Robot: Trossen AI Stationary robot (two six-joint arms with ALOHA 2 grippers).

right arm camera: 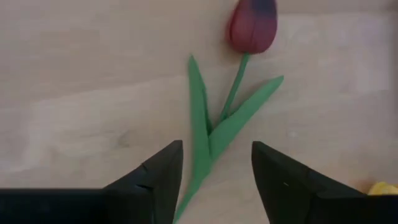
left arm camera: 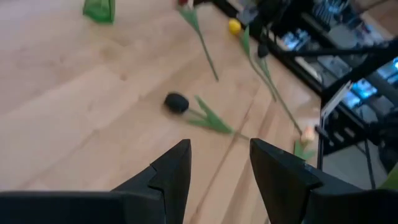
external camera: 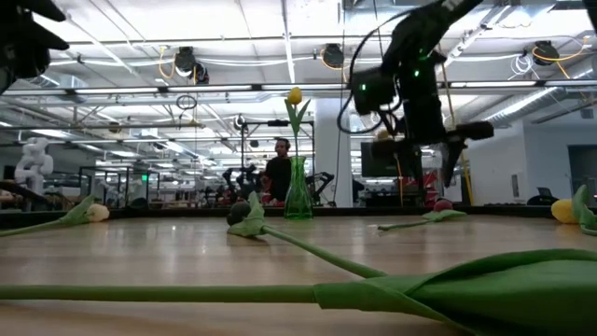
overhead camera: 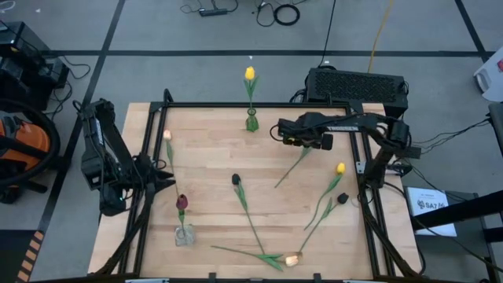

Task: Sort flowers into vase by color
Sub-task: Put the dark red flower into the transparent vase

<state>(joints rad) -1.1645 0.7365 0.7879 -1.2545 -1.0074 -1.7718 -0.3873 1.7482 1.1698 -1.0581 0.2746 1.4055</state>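
Where the high view hides its head under the right end effector (overhead camera: 308, 142), the right wrist view shows a dark red tulip (right arm camera: 253, 25) lying flat on the worktop (overhead camera: 212, 141) between parted fingers. Two vases each hold one flower: green vase (overhead camera: 251, 120) yellow, clear vase (overhead camera: 184, 233) dark red. Six tulips lie loose. At the left edge, the left end effector (overhead camera: 161, 182) waits, fingers apart.
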